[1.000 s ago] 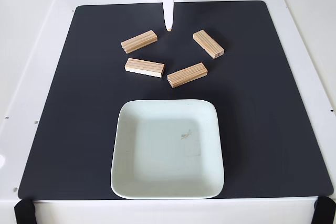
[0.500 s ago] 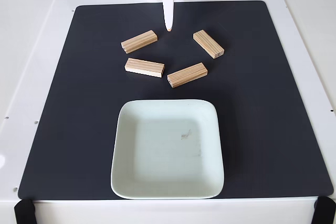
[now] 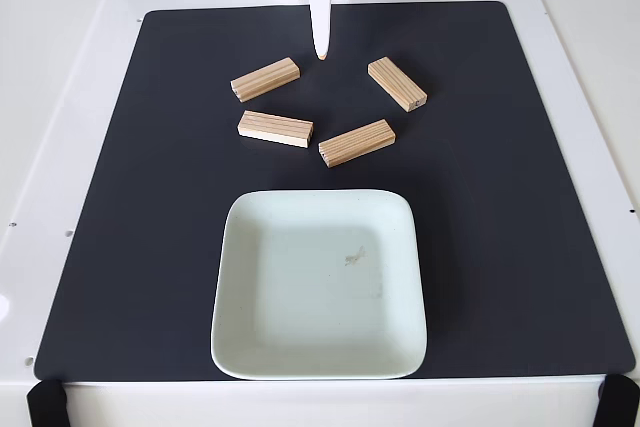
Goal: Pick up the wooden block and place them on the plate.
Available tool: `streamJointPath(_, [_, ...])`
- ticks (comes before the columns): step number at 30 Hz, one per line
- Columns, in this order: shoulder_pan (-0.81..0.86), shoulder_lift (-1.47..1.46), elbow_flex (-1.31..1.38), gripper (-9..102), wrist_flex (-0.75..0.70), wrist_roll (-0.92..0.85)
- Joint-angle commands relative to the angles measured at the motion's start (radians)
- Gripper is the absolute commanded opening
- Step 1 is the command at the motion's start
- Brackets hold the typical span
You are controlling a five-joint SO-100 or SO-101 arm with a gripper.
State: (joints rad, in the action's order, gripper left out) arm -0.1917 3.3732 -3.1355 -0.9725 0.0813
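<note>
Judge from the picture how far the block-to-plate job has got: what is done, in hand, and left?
Done: nothing; the plate holds no block. In hand: nothing; the gripper hangs at the mat's far edge, carrying nothing. Left: all four blocks lie on the mat.

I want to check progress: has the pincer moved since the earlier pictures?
No. In the fixed view the pincer hangs at the same spot above the far part of the black mat, between the two far wooden blocks, as before.
</note>
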Motion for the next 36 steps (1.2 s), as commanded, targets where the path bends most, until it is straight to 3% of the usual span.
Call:
streamJointPath(1, [0.009, -0.005, 0.034, 0, 0.014, 0.002])
streamJointPath(17, [0.017, -0.020, 0.143, 0, 0.000, 0.006])
streamJointPath(24, [0.017, -0.285, 0.390, 0, -0.015, 0.008])
streamJointPath(36, [0.018, -0.957, 1.247, 0, -0.515, 0.008])
